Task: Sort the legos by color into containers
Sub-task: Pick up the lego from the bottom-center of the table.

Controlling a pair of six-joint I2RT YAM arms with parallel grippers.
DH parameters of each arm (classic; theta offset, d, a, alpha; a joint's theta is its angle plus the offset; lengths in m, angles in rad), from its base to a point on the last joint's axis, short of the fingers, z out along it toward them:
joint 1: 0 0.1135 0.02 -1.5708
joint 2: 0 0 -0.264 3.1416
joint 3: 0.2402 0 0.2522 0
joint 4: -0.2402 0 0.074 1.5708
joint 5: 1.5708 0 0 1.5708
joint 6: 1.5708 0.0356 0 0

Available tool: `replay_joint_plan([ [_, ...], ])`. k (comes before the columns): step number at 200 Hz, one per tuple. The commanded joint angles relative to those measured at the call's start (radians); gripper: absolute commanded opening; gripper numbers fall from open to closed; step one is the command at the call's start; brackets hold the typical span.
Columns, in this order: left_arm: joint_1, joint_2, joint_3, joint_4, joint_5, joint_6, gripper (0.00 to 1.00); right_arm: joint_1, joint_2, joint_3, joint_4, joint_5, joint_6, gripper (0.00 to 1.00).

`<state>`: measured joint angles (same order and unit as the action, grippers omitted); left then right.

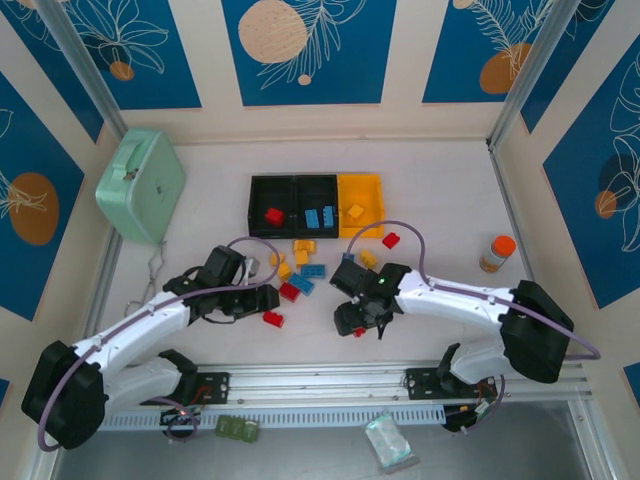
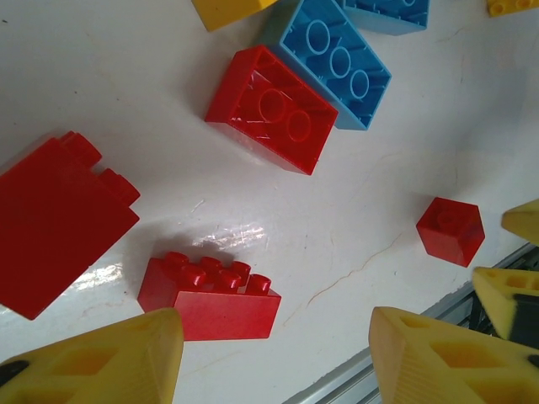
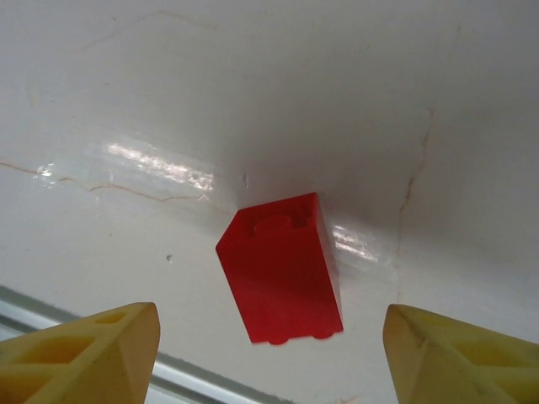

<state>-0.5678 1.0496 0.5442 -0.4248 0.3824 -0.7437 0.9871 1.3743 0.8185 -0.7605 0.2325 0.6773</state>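
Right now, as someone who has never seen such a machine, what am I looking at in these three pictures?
Two white robot arms are bolted to a table. The overhead picture comes from a fixed camera above and behind them; the other two come from a small camera on each wrist, and the yellow wedges at their bottom edge are that arm's own fingers. Loose red, blue and yellow toy bricks lie on the table, with a row of three bins behind them holding a few bricks. A mint-green case and an orange-lidded jar stand aside. Nothing is held: the left gripper hangs open above several red bricks, and the right gripper is open over one small red brick.
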Motion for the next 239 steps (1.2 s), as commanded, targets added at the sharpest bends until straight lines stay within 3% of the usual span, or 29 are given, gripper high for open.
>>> replay_joint_plan([
  [1,-0.017,0.006,-0.01,0.017,0.003,-0.015,0.6,0.014,0.052,-0.017,0.048,-0.005,0.039,0.68],
  [19,-0.021,0.006,-0.015,0.017,-0.003,-0.018,0.6,0.015,0.08,-0.013,0.063,-0.003,0.032,0.6],
  [44,-0.023,0.006,-0.016,0.019,-0.008,-0.022,0.6,0.016,0.1,0.006,0.049,0.005,0.017,0.41],
  [74,-0.024,0.003,-0.015,0.021,-0.016,-0.025,0.6,0.014,0.086,0.048,0.014,0.016,-0.001,0.31],
  [145,0.008,-0.019,0.047,-0.013,-0.053,-0.056,0.6,-0.065,0.098,0.28,-0.016,-0.036,-0.103,0.3],
  [239,0.211,0.007,0.168,-0.076,-0.063,-0.036,0.6,-0.233,0.475,0.819,0.014,-0.178,-0.163,0.29],
])
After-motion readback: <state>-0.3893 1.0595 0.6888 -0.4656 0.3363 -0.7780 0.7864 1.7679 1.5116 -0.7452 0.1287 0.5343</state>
